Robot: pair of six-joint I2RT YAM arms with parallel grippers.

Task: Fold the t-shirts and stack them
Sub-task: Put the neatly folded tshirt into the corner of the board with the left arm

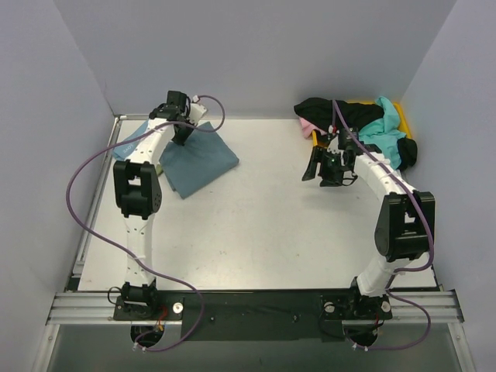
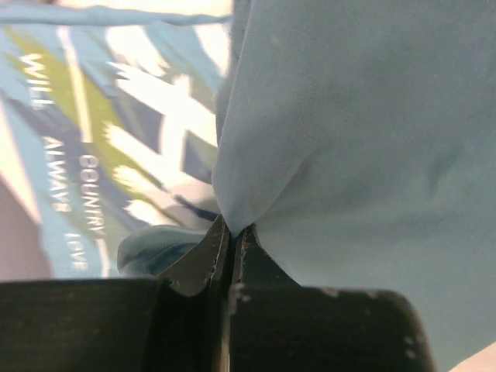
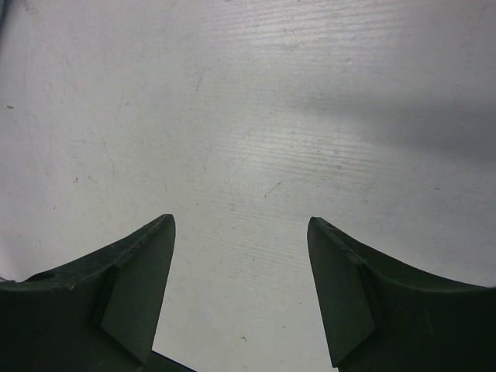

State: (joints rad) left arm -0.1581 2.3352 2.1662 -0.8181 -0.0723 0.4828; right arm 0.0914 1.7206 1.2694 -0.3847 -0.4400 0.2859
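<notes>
A folded slate-teal t-shirt (image 1: 200,159) lies at the far left of the table, partly over a light-blue t-shirt (image 1: 130,139). My left gripper (image 1: 183,130) is at its far edge, shut on a pinch of the slate-teal cloth (image 2: 349,139). In the left wrist view the gripper (image 2: 232,229) holds that fold, and the light-blue shirt with white letters (image 2: 85,147) lies beyond it. My right gripper (image 1: 316,167) hangs open and empty over bare table (image 3: 248,116), in front of a heap of black (image 1: 341,113), pink (image 1: 308,126) and turquoise (image 1: 384,128) shirts.
A yellow bin (image 1: 403,116) sits under the heap at the back right corner. Grey walls close the table at the back and both sides. Purple cables loop from both arms.
</notes>
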